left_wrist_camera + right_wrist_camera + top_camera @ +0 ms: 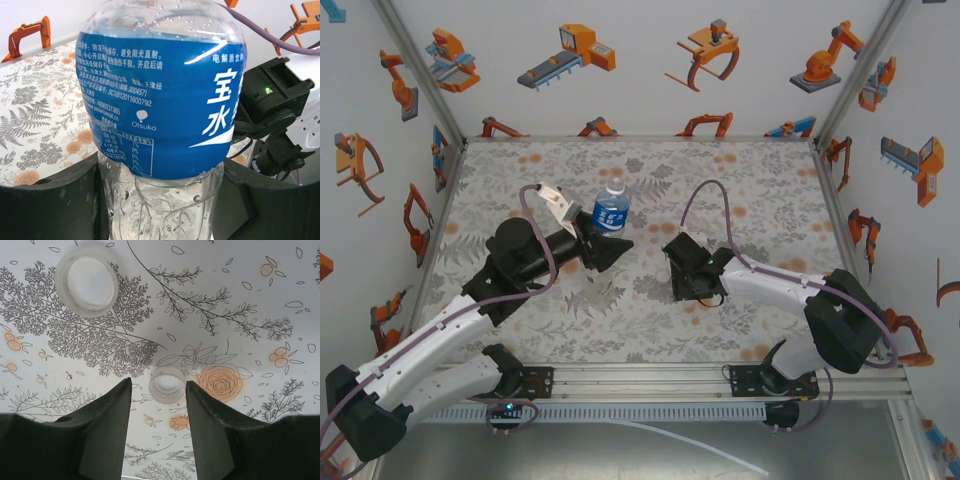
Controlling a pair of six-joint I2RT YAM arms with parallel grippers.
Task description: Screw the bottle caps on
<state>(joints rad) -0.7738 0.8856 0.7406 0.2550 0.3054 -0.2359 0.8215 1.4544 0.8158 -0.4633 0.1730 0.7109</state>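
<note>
Clerk: Hazards on file for this lot?

Checker: Entry one, small whitish cap (167, 385). It lies on the table (250, 270), hollow side up, just ahead of the right pincer (159, 402). The pincer's fingers stand apart on either side and do not touch it. Likely fault: the tips close on a low, slick rim and the cap skids out or flips. By my reading it also needs turning over before it can meet a thread.

Clerk: Entry two?

Checker: Blue-label bottle (160, 100). It stands upright, clamped in the left pincer (160, 200) on the clear ribbed part below the label, with droplets on the wall. Likely fault: the bottle turns in the pads once twisting begins, or the thin wall buckles under the squeeze.

Clerk: Entry three?

Checker: Larger whitish cap (87, 282), also hollow side up, well apart from the small one. Likely fault: the wrong cap goes to this neck. I cannot tell which one fits.

Clerk: Cross-check of views?

Checker: The right wrist view resolves the caps and the gap between the fingers, which the top view is too coarse to show. The top view gives the layout: the bottle sits left of centre, and the right pincer is well apart from it, with table to cross. The left wrist view gives the grip and the label print but cuts off the neck. From above, the neck is too small to tell whether it is capped.
</note>
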